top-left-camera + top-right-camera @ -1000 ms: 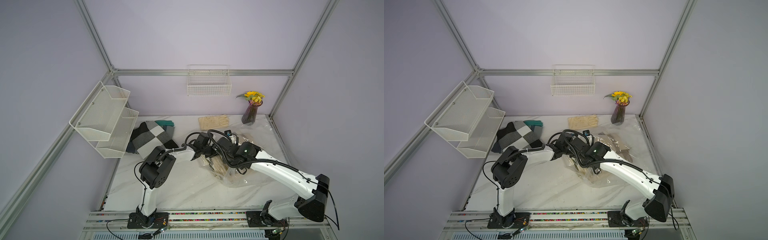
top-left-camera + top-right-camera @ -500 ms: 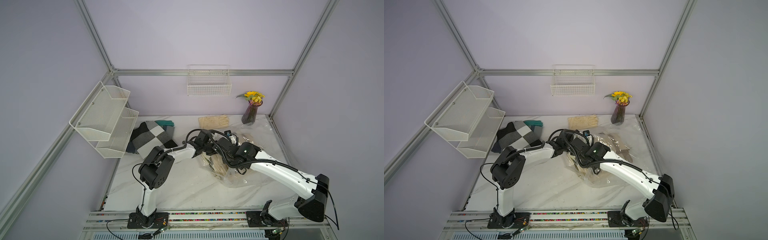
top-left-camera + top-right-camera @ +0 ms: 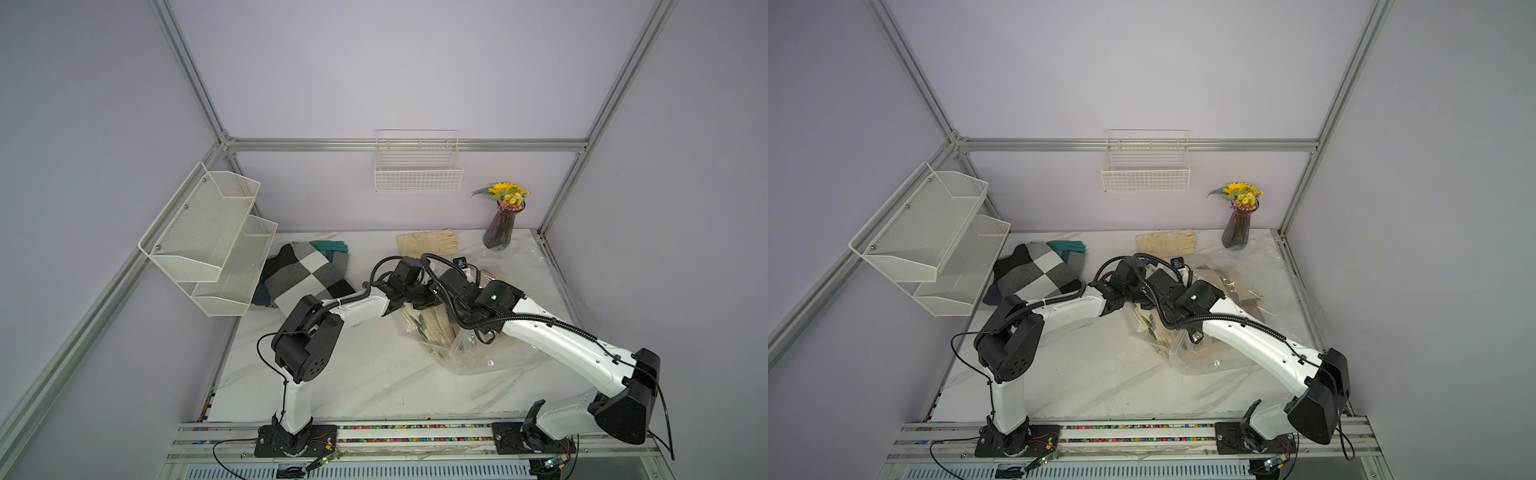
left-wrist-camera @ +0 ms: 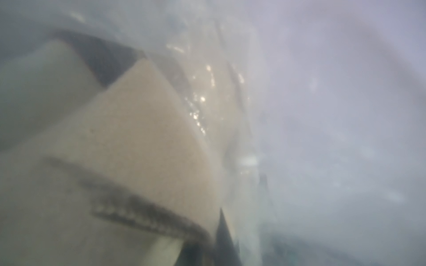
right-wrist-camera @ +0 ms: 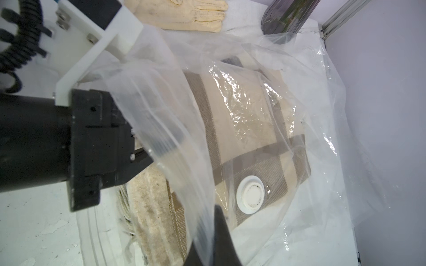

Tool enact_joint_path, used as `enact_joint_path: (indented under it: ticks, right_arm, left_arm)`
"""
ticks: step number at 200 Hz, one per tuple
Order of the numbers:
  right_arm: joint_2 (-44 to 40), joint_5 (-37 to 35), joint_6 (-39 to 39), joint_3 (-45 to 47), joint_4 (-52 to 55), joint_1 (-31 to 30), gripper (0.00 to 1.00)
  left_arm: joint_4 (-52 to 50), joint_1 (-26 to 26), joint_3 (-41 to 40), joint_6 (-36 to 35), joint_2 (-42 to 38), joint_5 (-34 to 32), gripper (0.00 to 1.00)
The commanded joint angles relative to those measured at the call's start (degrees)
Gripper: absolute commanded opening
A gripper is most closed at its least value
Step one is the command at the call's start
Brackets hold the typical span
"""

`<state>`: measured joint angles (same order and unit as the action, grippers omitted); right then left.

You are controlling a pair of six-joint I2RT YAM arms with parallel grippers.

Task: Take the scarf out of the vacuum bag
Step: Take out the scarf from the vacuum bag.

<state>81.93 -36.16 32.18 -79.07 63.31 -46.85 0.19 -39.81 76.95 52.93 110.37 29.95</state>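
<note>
In both top views the vacuum bag (image 3: 494,359) lies crumpled on the white marbled surface (image 3: 365,382), toward 3 o'clock from its middle, and both arms meet over the bag's 10 o'clock end. The scarf (image 3: 434,332), cream with grey-brown bands, is folded inside the bag. Its edge shows at the open mouth, which faces about 9 o'clock. In the right wrist view the round white valve cap (image 5: 250,194) sits on the clear film directly over the scarf. The left fingers (image 5: 140,161) reach into the mouth under the film, just above the scarf's folded edge, and are closed together. The plastic hides their tips, so I cannot tell whether they pinch fabric. The left wrist view is fogged by film and shows only blurred cream cloth. The right fingers (image 5: 221,239) are closed tight on the bag's upper film, holding it raised off the scarf. Apart from the bag, a checked grey cloth (image 3: 303,276) lies at 10 o'clock, a green glove (image 3: 330,246) at 11, cream gloves (image 3: 428,243) at 12 and a vase of yellow flowers (image 3: 500,224) at 1 o'clock.
</note>
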Motion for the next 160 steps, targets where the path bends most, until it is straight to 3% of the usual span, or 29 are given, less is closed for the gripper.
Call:
enact_joint_path:
  ticks: [1,92,160]
  right_arm:
    - [-1.91,0.73,-0.94,-0.91,-1.96,1.02,0.00]
    - [-3.09,1.42,-1.64,-1.44,-2.04,2.83,0.00]
    - [-3.09,2.84,-2.34,-1.62,-2.22,3.52,0.00]
  left_arm:
    - [2.00,0.04,0.34,-0.43,-5.10,1.18,0.00]
    - [1.38,0.00,-0.61,-0.56,-8.29,2.38,0.00]
    - [-5.39,-0.15,-0.44,-1.51,-10.81,3.62,0.00]
